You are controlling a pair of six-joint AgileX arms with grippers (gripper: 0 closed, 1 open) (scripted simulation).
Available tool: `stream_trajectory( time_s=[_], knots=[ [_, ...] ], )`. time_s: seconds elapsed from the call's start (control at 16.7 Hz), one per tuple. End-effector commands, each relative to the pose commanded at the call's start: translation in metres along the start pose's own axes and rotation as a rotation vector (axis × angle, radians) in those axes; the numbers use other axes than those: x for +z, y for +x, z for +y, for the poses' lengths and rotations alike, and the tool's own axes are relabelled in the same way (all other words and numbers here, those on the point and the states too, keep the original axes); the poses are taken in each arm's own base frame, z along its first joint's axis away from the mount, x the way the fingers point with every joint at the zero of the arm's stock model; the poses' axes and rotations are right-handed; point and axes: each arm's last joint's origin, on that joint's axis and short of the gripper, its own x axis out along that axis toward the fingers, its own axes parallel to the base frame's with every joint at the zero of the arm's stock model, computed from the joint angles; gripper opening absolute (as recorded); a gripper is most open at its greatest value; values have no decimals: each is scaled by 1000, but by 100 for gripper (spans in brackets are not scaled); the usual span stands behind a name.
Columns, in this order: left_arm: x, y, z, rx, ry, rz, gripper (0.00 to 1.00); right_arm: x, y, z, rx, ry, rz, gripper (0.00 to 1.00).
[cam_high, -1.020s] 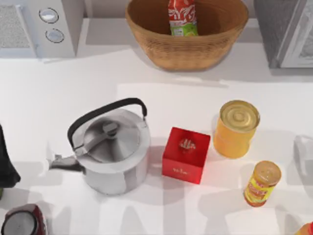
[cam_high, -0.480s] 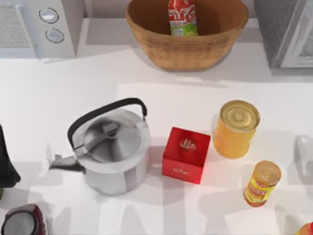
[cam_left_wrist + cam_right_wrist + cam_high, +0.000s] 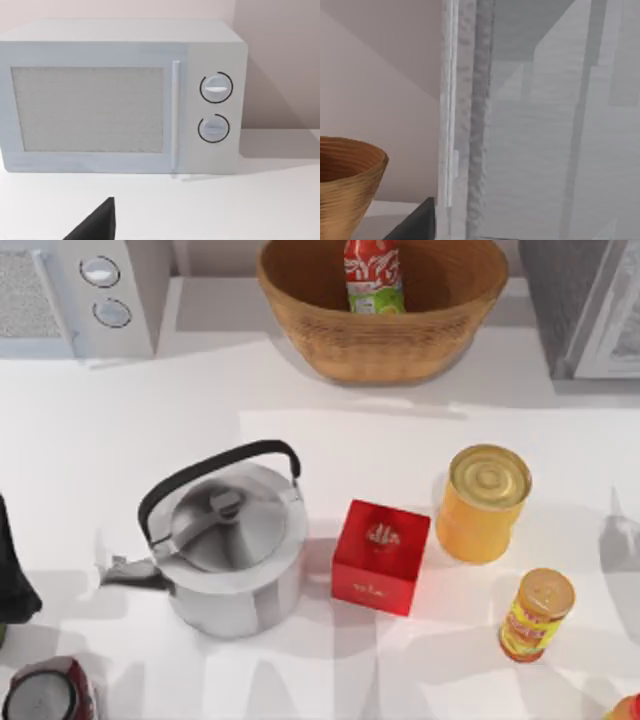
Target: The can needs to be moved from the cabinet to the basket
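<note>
Top view, nearest first: the left arm (image 3: 12, 570) sits parked as a dark shape at the table edge left of the round steel kettle with the black handle (image 3: 225, 550). Right of the kettle stand a glossy red cube box (image 3: 380, 555), a wide yellow-orange tin with a gold lid (image 3: 483, 502) and, nearer, a small yellow jar with a red label (image 3: 535, 615). Beyond the kettle, at the back, the slim red drink can (image 3: 374, 275) stands upright inside the large oval woven wicker basket (image 3: 330, 340), with nothing gripping it.

One thing differs from a second ago: the pale grey patch (image 3: 622, 535) far to the kettle's right has grown, reaching farther up the picture. I judge that the right arm is still moving, but the delivery looks done.

Left wrist view adds the white microwave (image 3: 120, 95) face-on — door and two dials — with a dark wedge of the left gripper (image 3: 97, 222). Right wrist view faces the grey cabinet (image 3: 530, 125) beside the basket's rim, with a wedge of the right gripper (image 3: 417, 220). Whether either pincer is spread or pressed together I cannot tell.
</note>
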Motion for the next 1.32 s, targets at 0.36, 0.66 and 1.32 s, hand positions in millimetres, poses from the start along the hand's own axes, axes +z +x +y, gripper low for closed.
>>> stream_trajectory(
  time_s=[0.36,0.66,1.32],
  knots=[
    [0,0,0,0,0,0,100,4,31,-63,-2,-36,22,100],
    [0,0,0,0,0,0,100,-24,31,-126,-18,-8,83,100],
    [0,0,0,0,0,0,100,-65,8,-172,-37,52,131,100]
  ],
)
